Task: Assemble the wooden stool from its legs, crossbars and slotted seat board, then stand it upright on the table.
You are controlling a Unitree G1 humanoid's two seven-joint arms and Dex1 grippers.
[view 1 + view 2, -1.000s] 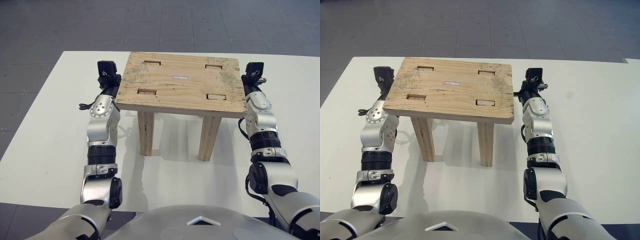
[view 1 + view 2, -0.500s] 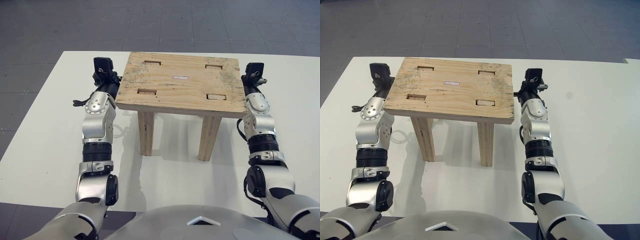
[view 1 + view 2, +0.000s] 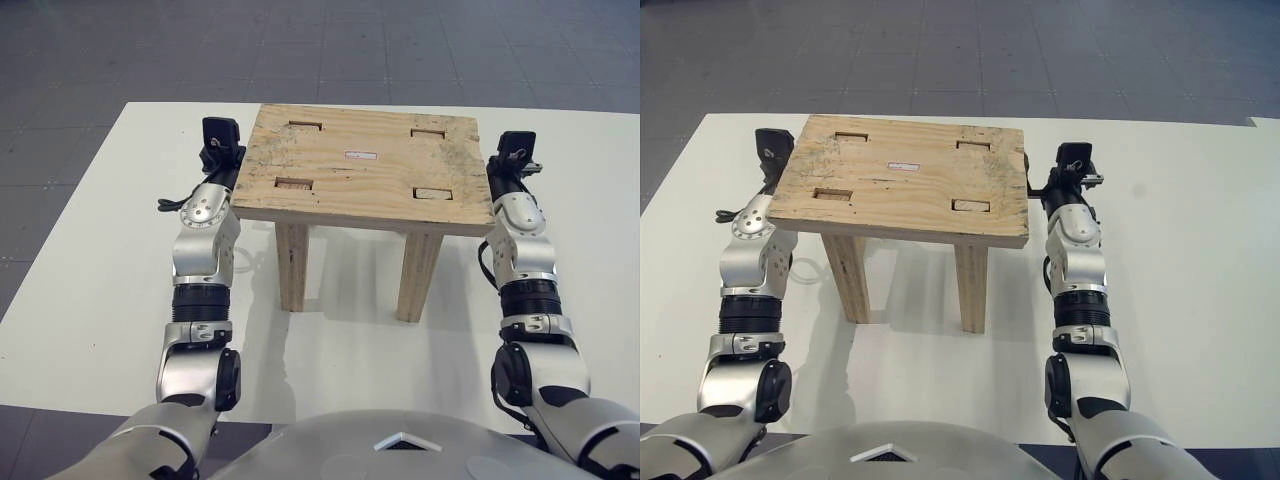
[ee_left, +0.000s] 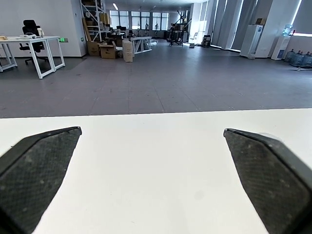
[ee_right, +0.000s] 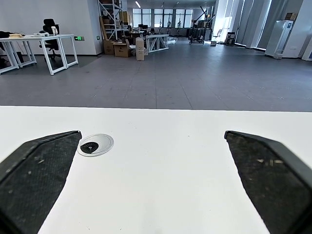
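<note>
Stool (image 3: 365, 172) unmoved, left gripper (image 4: 152, 141) nearer

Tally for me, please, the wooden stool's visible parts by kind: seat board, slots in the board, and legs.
Seat board: 1
Slots: 4
Legs in view: 2
Total: 7

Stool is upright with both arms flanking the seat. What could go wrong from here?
1. The left gripper and right gripper are open, with the arms close beside the seat board's side edges. A sideways swing on pulling back could shove or tip the stool.
2. The far slots look shadowed and recessed, so I cannot tell whether the joints there are fully home. It may wobble.
</note>
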